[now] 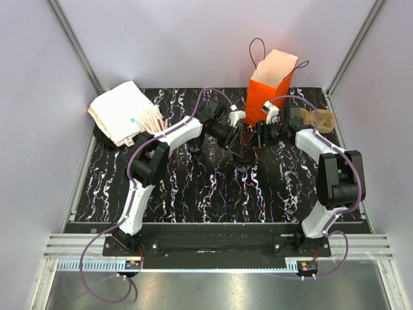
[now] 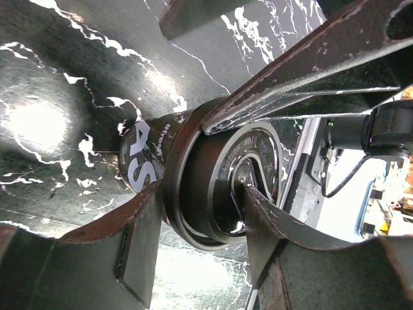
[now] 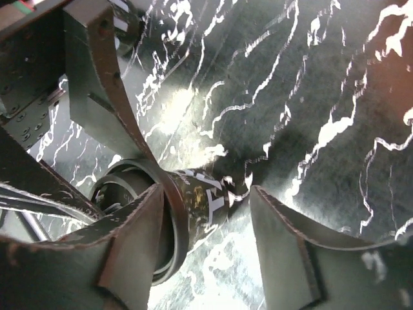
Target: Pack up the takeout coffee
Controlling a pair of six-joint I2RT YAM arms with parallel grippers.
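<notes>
Far left on the bench [image 1: 193, 187], a stack of white paper [image 1: 119, 111], and tucked against it a cup of pale sticks [image 1: 153, 119]. Neither is being touched.

The left arm reaches in over mid-bench, and its tool [image 1: 237, 146] is on the coffee [image 1: 244, 159]. The left wrist view is tight on it. The tool [image 2: 200, 213] is about half closed, with the coffee's [image 2: 193, 174] dark lid caught between the fingers [image 2: 277, 245]. One tip presses the lid's top and the other sits at the rim, so that's a grip on the lid. White lettering runs along the cup's black side. I can't tell whether the base rests on the bench or hangs just clear of it.

From the other side comes the right tool [image 1: 260, 137], wrist to wrist with the left. In its own view the tool [image 3: 206, 194] stands open, astride the coffee [image 3: 200, 197]. One finger overlaps the lid. The other stands well clear of the cup, with bare marbled bench showing in the gap, so there's no hold there.

Just behind both tools is the orange bag [image 1: 268, 93], upright with its mouth open and handles up. The coffee sits in front of it, outside.

Far right is a brown holder [image 1: 322, 120], by the right arm's elbow.
</notes>
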